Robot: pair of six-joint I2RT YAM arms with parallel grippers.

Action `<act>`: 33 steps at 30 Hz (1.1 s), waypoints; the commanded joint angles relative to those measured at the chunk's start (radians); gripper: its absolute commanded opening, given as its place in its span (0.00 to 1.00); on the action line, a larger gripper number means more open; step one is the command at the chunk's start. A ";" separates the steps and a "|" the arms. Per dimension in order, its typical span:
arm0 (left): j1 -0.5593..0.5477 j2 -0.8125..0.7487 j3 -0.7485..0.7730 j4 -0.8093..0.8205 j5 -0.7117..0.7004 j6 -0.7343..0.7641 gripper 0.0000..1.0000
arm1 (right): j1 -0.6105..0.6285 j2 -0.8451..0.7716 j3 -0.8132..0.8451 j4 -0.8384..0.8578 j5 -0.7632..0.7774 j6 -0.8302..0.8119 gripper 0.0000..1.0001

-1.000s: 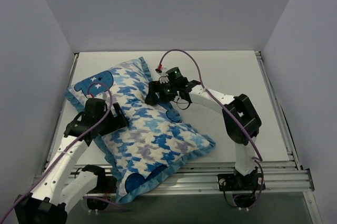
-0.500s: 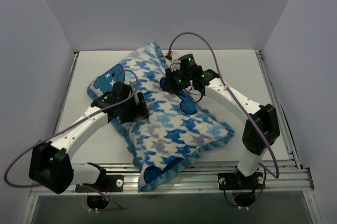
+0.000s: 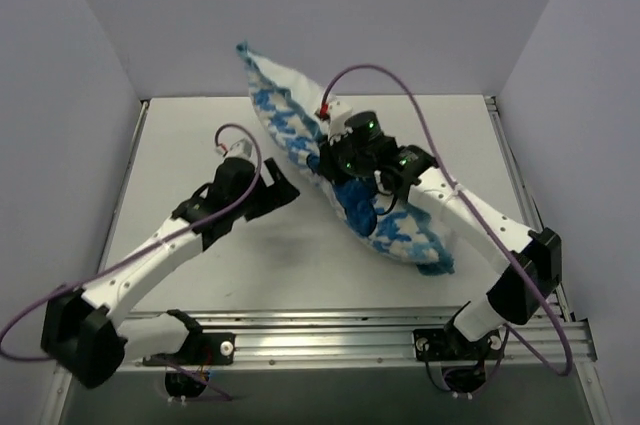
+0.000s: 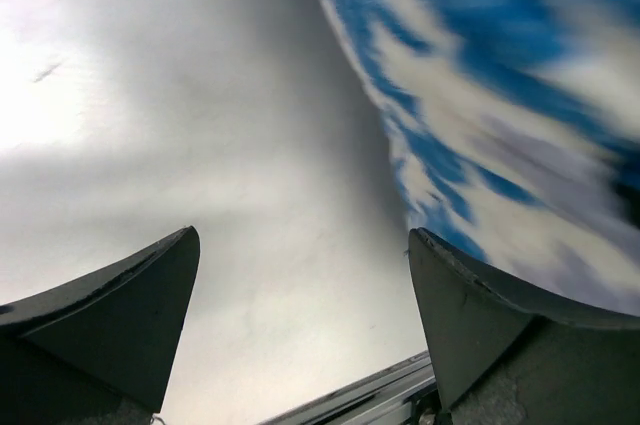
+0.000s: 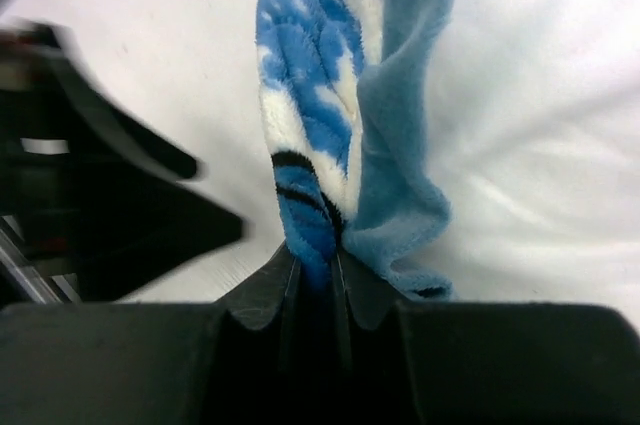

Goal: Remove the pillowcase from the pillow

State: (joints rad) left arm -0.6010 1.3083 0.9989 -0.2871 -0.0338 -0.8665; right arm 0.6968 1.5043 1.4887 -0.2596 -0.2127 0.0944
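Observation:
The pillowcase (image 3: 395,230), blue-white houndstooth with blue trim, is raised on edge above the table, running from the back wall down to the right. The pillow does not show apart from it in the top view. My right gripper (image 3: 328,160) is shut on a bunched fold of the pillowcase (image 5: 310,145) beside its blue ruffled trim (image 5: 400,195). White cloth (image 5: 540,145) lies behind the fold; I cannot tell whether it is the pillow. My left gripper (image 3: 283,188) stands open just left of the bundle with nothing between its fingers. In the left wrist view the left gripper (image 4: 302,235) has the pillowcase (image 4: 520,95) blurred at the upper right.
The white table (image 3: 190,145) is walled at the back and on both sides. A metal rail (image 3: 330,330) runs along its near edge by the arm bases. Purple cables (image 3: 370,70) loop above each arm.
My right gripper shut on the pillowcase and lifted it off the table, so it went from lying flat to standing on edge, shifted right. My left arm swung up and right, still open.

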 commanded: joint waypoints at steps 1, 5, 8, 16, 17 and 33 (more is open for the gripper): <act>0.012 -0.222 -0.129 -0.108 -0.132 -0.062 0.94 | 0.047 0.074 -0.158 0.153 -0.025 0.068 0.00; 0.010 -0.520 -0.194 -0.332 -0.182 -0.052 0.94 | 0.182 0.177 -0.183 0.177 0.010 0.102 0.00; 0.009 -0.639 -0.161 -0.506 -0.199 -0.037 0.94 | 0.272 0.209 -0.107 0.143 0.042 0.105 0.35; 0.009 -0.765 -0.033 -0.693 -0.212 0.009 0.94 | 0.379 0.105 0.107 -0.050 0.241 0.125 0.77; 0.009 -0.758 -0.022 -0.692 -0.219 0.024 0.94 | 0.377 0.084 0.108 -0.061 0.287 0.128 0.80; -0.029 0.044 0.346 -0.216 -0.159 0.221 0.94 | -0.058 -0.421 -0.340 -0.309 0.610 0.366 0.93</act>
State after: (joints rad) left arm -0.6060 1.2827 1.2606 -0.6685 -0.1833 -0.6884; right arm 0.6857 1.1355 1.1866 -0.5011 0.3386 0.4023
